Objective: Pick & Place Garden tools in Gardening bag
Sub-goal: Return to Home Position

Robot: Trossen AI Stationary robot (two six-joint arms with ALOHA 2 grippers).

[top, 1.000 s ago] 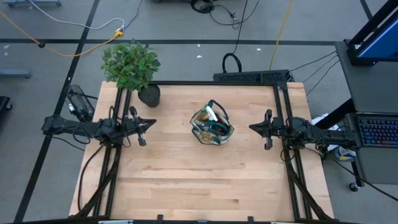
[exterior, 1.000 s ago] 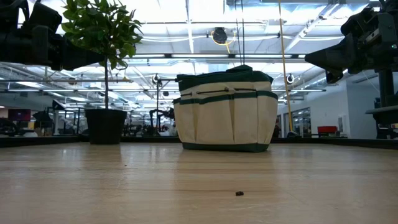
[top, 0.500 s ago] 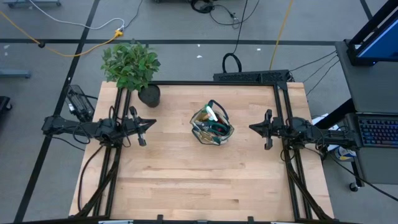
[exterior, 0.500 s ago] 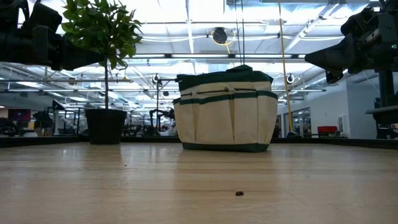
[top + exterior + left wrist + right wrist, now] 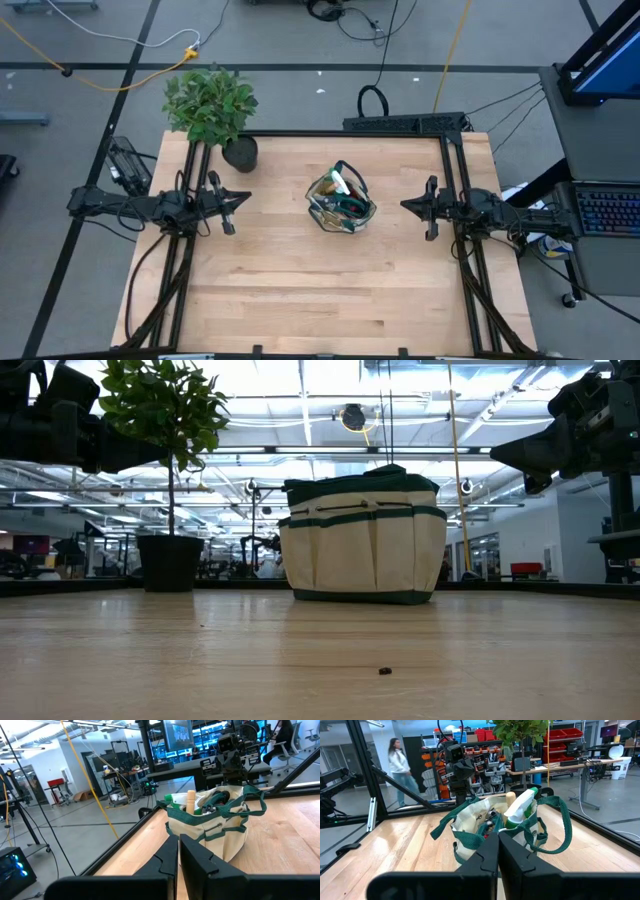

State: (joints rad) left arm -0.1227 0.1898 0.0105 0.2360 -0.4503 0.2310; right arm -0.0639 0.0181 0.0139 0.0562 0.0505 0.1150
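Obstacles: gardening bag (image 5: 340, 202) mid-table, potted plant (image 5: 210, 103) back-left corner; open tabletop (image 5: 320, 290) around both.

Matt cloth gardening bag (image 5: 362, 540) on a table (image 5: 330, 290) of smooth pale wood.

Leafy green plant (image 5: 208, 103) in a round black pot (image 5: 240, 153) at a corner of the light wooden tabletop (image 5: 300, 290), yellow cable (image 5: 150, 72) across the grey floor, blue-lit black keyboard (image 5: 608, 212) beside the table, person (image 5: 400, 767) walking beyond.

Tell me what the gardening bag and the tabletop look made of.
The gardening bag: likely canvas, matte cream cloth with green webbing trim; it sags in soft folds. The tabletop: pale wood, butcher-block style, showing plank seams and grain, with a slight sheen.
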